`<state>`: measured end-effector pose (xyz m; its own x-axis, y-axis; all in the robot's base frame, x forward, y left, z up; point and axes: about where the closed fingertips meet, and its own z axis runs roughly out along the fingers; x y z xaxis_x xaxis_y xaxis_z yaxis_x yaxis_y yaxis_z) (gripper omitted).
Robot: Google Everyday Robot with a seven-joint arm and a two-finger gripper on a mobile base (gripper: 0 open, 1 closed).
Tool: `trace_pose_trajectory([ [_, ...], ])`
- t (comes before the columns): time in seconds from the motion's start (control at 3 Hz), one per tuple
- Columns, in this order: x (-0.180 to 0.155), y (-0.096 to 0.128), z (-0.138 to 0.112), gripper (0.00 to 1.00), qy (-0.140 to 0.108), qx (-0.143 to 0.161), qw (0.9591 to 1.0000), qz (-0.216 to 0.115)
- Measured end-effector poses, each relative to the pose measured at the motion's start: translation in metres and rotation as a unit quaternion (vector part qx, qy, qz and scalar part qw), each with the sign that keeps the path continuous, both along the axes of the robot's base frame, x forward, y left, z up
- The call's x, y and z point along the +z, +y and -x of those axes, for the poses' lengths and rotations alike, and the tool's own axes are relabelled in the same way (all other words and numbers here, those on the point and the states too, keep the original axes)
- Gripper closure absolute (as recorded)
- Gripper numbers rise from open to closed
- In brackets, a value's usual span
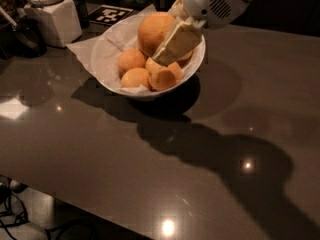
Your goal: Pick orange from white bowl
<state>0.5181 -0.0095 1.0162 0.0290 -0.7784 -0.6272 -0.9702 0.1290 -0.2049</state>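
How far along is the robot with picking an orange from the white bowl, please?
Done: the gripper is above the white bowl. In hand: it holds the top orange. Left: lifting it clear; every other orange visible lies in the bowl.

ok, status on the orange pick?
Gripper over white bowl, holding the top orange. Orange not yet clear of bowl. Other oranges packed close below.
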Motion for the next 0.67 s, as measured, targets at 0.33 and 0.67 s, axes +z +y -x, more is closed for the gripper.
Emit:
trace_pose_trajectory([
  [0.33,0.005,-0.025,0.045,1.0,-0.014,-0.038,0.9992,-0.008],
  [0.67,-0.005,-0.046,0.081,1.0,-0.001,-0.075,0.9971,-0.007],
])
